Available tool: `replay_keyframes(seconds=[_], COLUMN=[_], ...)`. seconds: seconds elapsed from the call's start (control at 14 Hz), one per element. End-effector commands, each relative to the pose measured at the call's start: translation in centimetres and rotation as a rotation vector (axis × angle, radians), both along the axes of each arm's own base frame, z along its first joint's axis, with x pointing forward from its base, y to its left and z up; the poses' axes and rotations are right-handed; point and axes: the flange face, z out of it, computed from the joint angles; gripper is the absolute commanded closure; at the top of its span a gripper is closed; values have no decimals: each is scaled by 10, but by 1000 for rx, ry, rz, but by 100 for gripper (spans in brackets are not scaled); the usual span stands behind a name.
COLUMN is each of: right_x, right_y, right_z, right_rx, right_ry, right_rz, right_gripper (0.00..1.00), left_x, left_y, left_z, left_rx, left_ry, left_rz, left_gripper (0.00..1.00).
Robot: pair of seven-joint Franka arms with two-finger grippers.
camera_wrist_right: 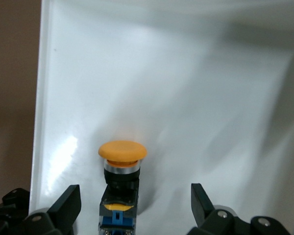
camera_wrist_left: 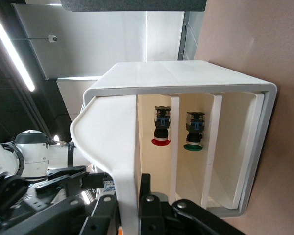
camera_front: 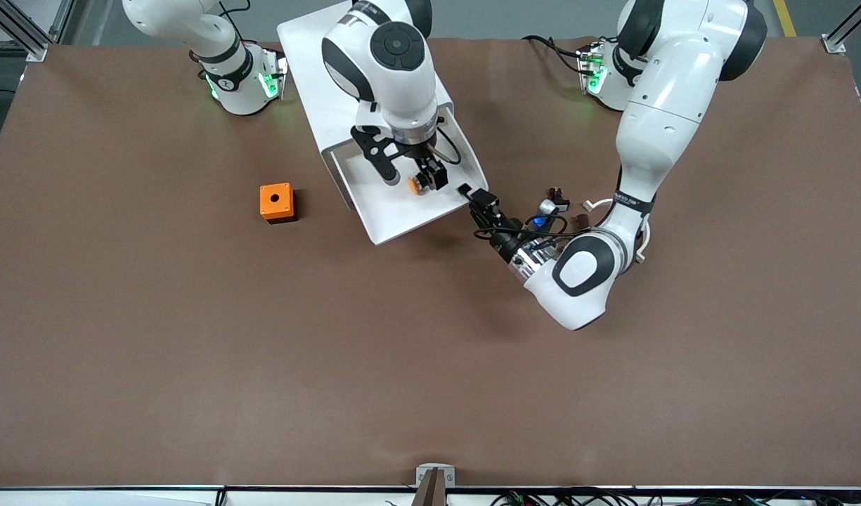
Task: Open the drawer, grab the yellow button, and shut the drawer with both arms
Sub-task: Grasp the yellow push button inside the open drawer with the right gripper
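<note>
The white cabinet (camera_front: 311,63) stands between the arm bases, its top drawer (camera_front: 409,214) pulled out toward the front camera. The button (camera_front: 415,185), with an orange cap, black body and blue rear end, lies on the drawer floor. My right gripper (camera_front: 414,179) hangs open just over it. In the right wrist view the button (camera_wrist_right: 121,166) lies between the spread fingers (camera_wrist_right: 68,205) of the right gripper (camera_wrist_right: 134,193), touching neither. My left gripper (camera_front: 474,199) is shut on the drawer's front edge (camera_wrist_left: 112,147) at the corner toward the left arm's end; it also shows in the left wrist view (camera_wrist_left: 137,208).
An orange box (camera_front: 277,202) with a round hole sits on the brown table toward the right arm's end. Small loose parts (camera_front: 558,202) lie beside the left wrist. A red-capped button (camera_wrist_left: 160,132) and a green-capped one (camera_wrist_left: 193,137) sit in lower drawers.
</note>
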Motion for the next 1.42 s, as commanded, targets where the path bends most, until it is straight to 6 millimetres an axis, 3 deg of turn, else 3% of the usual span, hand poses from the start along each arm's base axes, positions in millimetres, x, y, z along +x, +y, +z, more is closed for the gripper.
replay_keyframes(seconds=[0.0,0.14,0.28,0.36,0.5,0.57,0.71,0.85,0.93,1.07,1.21,1.35], right_x=[2,-2,0,0,1,1,3,7,11,23,50,82], right_y=[13,23,30,30,33,34,34,33,32,27,2,-40], right_z=[-5,-11,-12,-13,-18,-18,-15,-11,-6,10,37,64], right_rx=[0,3,6,8,11,11,12,17,22,36,5,-7], right_ry=[-19,-9,-16,-14,-8,-8,-10,-17,-23,-31,6,49], right_rz=[-23,-20,-42,-42,-47,-44,-34,-34,-38,-16,33,131], right_gripper=[3,5,12,26,68,85,98,100,100,100,100,100], left_x=[12,12,18,23,40,48,67,86,100,108,111,113], left_y=[18,18,15,12,14,17,33,42,56,64,67,66], left_z=[-14,-15,-8,0,16,25,35,57,72,85,107,129], left_rx=[21,20,-26,-75,-202,-286,-391,-479,-521,-603,-661,-679], left_ry=[-20,-22,-61,-97,-197,-267,-377,-525,-646,-832,-1032,-1204], left_rz=[30,33,48,62,119,136,199,204,195,136,21,-97], left_gripper=[81,32,24,17,5,1,1,1,1,1,1,1])
